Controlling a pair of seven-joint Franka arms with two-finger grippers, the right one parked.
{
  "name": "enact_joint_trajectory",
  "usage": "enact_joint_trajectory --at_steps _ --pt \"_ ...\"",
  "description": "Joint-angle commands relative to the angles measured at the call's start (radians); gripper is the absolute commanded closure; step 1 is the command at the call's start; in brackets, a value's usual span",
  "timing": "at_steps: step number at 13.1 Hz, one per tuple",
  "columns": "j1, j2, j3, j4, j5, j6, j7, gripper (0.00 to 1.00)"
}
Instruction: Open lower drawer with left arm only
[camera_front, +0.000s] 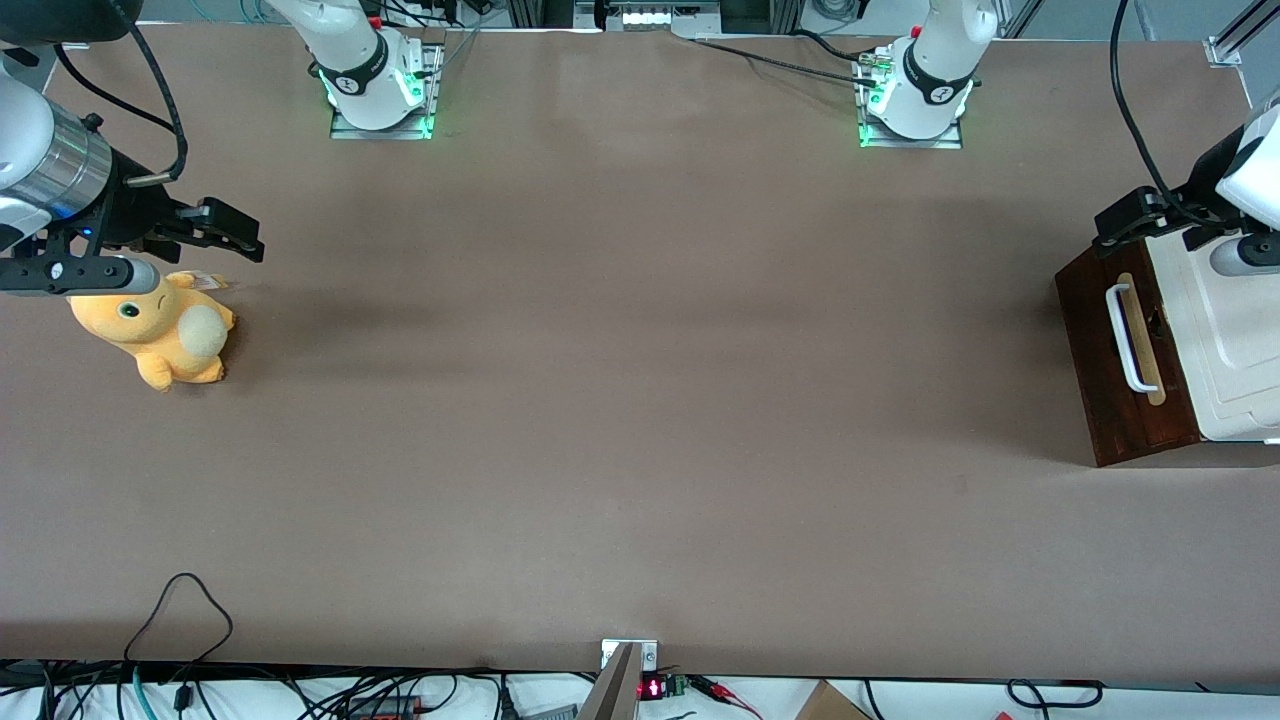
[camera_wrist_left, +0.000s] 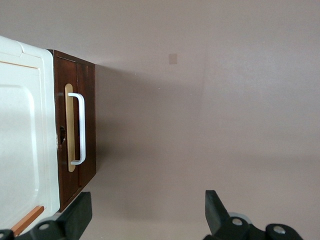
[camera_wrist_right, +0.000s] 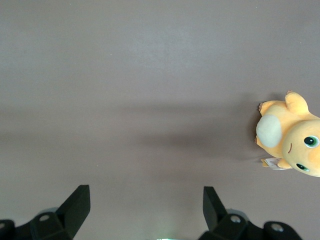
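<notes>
My black two-finger gripper (camera_wrist_left: 145, 212) hovers w/ fingers spread wide, above the dark brown wooden lower drawer (camera_wrist_left: 82, 120); its white bar handle (camera_wrist_left: 80, 128) sits off to one side, long axis crosswise to my finger gap.

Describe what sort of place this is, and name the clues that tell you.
Probably a robotics lab: a left arm bolted to a brown table, its open pincer hovering above the closed lower drawer, with cables along the table's edge.
</notes>
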Motion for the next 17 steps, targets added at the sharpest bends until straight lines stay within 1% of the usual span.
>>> enact_joint_trajectory --at_steps 1,6,9,17 --pt "0.005 0.008 -0.014 0.030 -0.011 -0.049 0.014 0.00" --pt "0.005 0.014 -0.008 0.045 -0.010 -0.054 0.022 0.00" --pt "0.005 0.014 -0.010 0.045 -0.010 -0.091 0.026 0.00" --pt "0.005 0.025 -0.004 0.036 -0.008 -0.068 0.025 0.00"
